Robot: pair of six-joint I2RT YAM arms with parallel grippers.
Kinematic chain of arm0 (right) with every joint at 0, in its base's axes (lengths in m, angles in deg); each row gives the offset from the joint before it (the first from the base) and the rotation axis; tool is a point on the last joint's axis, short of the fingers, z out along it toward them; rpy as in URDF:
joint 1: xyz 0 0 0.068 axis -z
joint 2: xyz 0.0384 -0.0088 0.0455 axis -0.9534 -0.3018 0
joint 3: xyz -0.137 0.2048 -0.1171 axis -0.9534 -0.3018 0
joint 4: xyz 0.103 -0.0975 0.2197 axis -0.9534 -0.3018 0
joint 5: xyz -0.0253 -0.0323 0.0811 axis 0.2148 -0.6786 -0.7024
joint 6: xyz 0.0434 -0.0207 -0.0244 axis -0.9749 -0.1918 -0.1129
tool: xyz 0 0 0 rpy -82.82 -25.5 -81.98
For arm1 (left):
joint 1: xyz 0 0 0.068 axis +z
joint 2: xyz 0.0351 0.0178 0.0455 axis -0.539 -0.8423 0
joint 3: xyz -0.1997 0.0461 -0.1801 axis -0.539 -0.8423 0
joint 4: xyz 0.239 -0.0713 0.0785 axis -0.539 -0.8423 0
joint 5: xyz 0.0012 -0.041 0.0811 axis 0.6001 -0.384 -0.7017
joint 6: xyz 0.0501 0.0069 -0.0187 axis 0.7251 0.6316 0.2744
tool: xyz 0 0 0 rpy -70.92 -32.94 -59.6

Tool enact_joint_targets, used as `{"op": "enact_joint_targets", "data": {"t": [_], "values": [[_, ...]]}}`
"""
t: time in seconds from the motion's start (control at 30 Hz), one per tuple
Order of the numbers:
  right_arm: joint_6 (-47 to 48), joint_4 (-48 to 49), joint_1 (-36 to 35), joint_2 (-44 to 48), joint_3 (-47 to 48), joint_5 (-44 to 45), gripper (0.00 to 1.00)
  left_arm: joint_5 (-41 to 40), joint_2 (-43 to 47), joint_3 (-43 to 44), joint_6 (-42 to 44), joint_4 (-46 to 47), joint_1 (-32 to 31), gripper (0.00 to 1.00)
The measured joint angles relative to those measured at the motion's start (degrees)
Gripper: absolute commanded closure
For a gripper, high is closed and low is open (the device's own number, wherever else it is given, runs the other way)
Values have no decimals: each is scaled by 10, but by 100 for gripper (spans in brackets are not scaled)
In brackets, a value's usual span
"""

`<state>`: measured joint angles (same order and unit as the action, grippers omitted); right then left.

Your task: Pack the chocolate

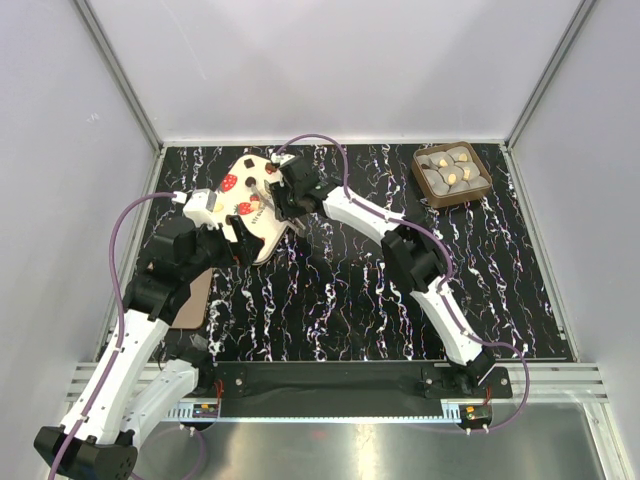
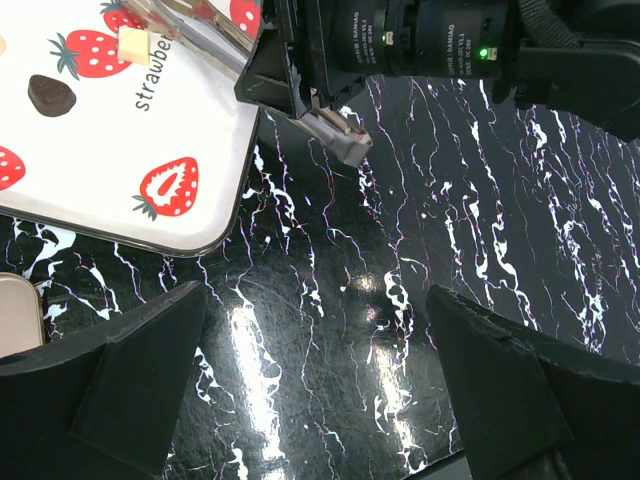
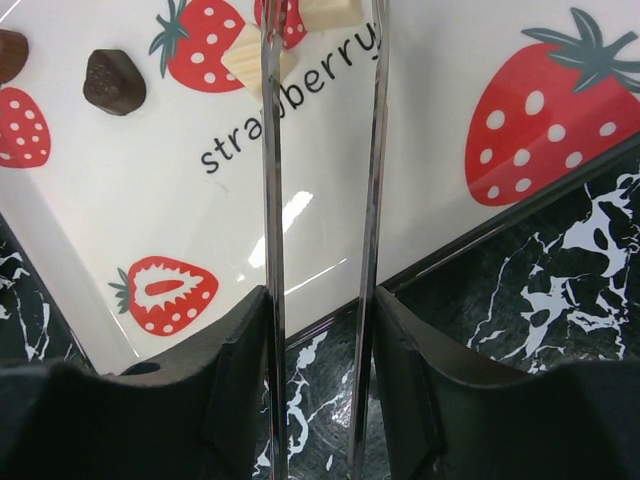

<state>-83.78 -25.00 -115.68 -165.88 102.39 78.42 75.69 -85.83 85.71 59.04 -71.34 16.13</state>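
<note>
Chocolate (image 1: 452, 170) sits in the brown tray (image 1: 465, 199) at the far right corner of the counter (image 1: 350, 290): small round pieces, pale grey plus a few gold. It's well apart from both arms

Right pincer (image 3: 320, 300) is pinching what looks like tweezers (image 3: 268, 200): two thin metal blades run out from between its fingers with a gap between them. Tips run off the top of the wrist view, so can't tell if they hold anything. It hangs over the lid (image 1: 245, 190), left of centre on the counter

Key relation: from the right pincer the tray lies off to the right and slightly farther back, with open counter between. Blades currently point away from the tray, out over the lid. Tray is square, set a bit skewed to the counter edge, so no long axis to line up on. The pieces are round too

Right arm looks the nearer one for the tray. The left would have to cross the whole counter

Left pincer (image 2: 315, 300) is spread wide and empty, high over bare counter just beside the lid's near edge, with the right pincer just ahead of it

Lid's long axis runs roughly near-to-far, tilted

Writing: "strawberry" in black lowercase on the lid, among printed red strawberries plus real brown and cream sweets. The tweezers cut through the word in the right wrist view. Small white text on the right wrist lens barrel is too small to read
</note>
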Motion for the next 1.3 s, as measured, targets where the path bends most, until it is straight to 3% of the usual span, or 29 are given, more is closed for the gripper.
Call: {"op": "enact_joint_targets", "data": {"t": [0.37,0.63,0.97,1.17,1.3], "values": [[24,-6,-2,-1,0,40,65,0,0,0,0,0,0,1],[39,-16,-2,6,-5,56,67,0,0,0,0,0,0,1],[21,-36,14,90,-30,32,69,-3,0,0,0,0,0,1],[9,-66,85,194,-66,29,69,-7,0,0,0,0,0,1],[9,-70,167,294,-150,39,69,-7,0,0,0,0,0,1]]}}
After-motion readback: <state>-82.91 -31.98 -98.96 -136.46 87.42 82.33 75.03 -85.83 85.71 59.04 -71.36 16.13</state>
